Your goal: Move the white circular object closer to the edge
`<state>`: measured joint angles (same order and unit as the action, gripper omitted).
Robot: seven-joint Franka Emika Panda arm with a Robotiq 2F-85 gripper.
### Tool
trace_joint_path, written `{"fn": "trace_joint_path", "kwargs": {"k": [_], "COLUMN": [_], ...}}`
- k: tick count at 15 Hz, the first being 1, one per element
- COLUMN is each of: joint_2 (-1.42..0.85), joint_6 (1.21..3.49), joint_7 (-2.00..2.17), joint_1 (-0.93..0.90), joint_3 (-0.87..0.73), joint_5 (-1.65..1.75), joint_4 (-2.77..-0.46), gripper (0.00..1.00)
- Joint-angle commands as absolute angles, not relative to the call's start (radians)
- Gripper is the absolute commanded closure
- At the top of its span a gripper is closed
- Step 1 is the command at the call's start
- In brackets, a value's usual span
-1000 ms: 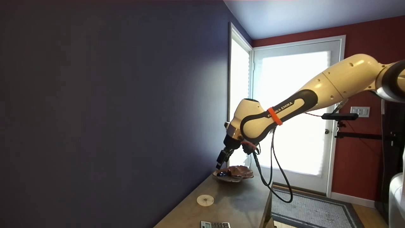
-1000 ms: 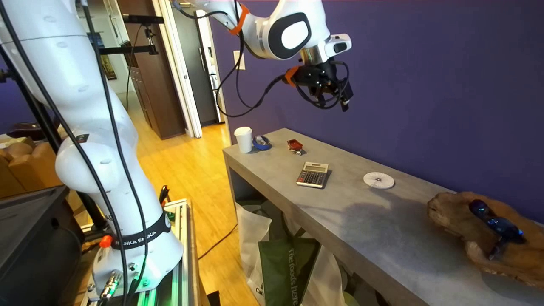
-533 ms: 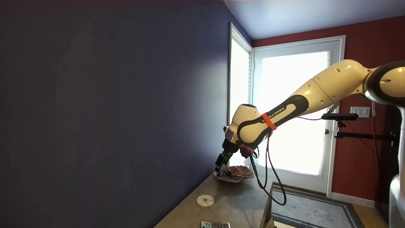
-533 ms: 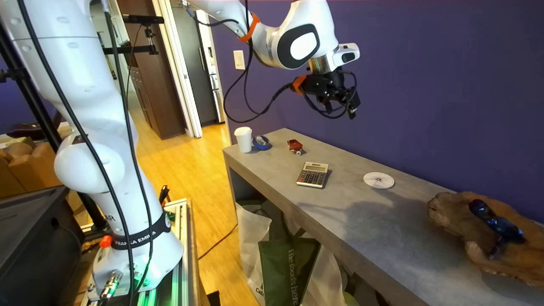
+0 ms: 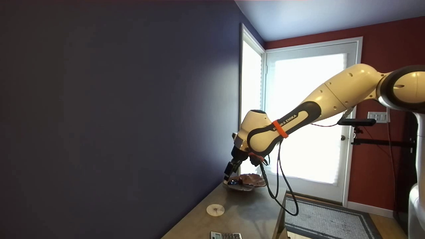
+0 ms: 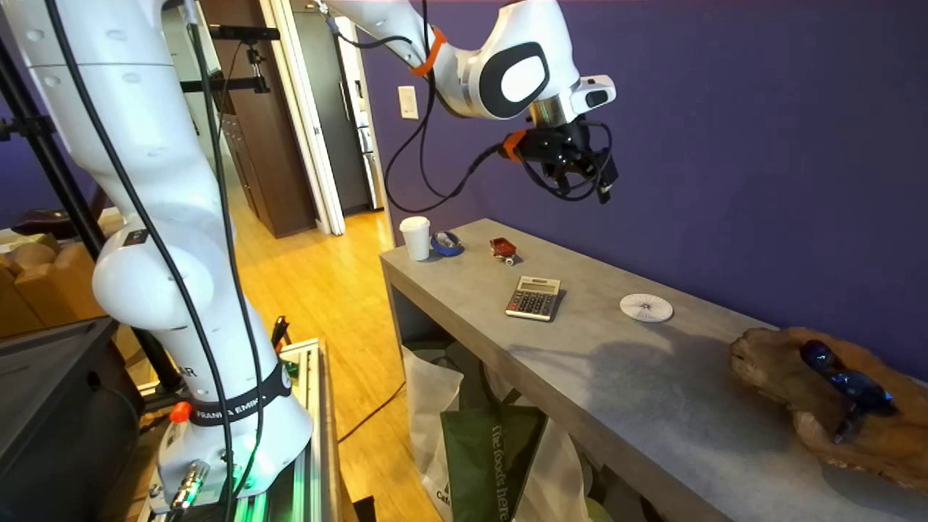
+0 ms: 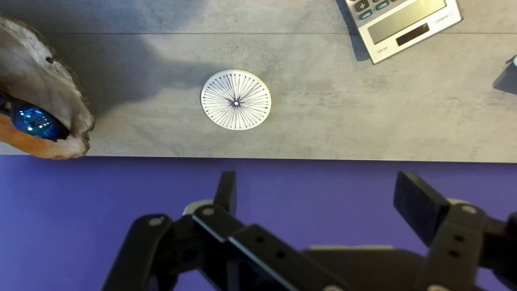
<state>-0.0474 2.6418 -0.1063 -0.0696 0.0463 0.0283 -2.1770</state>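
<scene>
The white circular object [image 6: 647, 308] is a flat disc with dark lines radiating from its centre. It lies flat on the grey table [image 6: 580, 268] near the wall-side edge, and shows in an exterior view [image 5: 215, 210] and in the wrist view [image 7: 236, 100]. My gripper [image 7: 315, 186] is open, with nothing between its fingers. It hangs in the air well above the table, close to the purple wall, apart from the disc. In the wrist view the fingers appear past the table's wall-side edge. The gripper also shows in both exterior views [image 5: 227, 176] [image 6: 604, 194].
A brownish bowl [image 6: 768, 370] holding dark sunglasses [image 6: 859, 388] stands beyond the disc. A calculator [image 6: 534, 298] lies on the disc's other side. A small red toy [image 6: 503, 249], blue ring [image 6: 446, 245] and white cup [image 6: 416, 239] stand farther along. The purple wall [image 6: 725, 181] borders the table.
My arm has moved lower and a little closer to the wall, mostly in the first half second and only slightly since. The disc and the other objects have not moved.
</scene>
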Motion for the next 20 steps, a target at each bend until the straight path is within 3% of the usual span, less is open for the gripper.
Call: {"fn": "trace_joint_path", "kwargs": {"k": [1,20], "joint_2": [-0.19,-0.745], "joint_6": [2.63,2.54], "joint_7": [-0.087,-0.166], "joint_1": [-0.071,-0.066], "joint_3": [0.051,0.031], "joint_5": [0.082,0.109], "joint_4": [-2.032,-1.477], "gripper": [0.0,0.0]}}
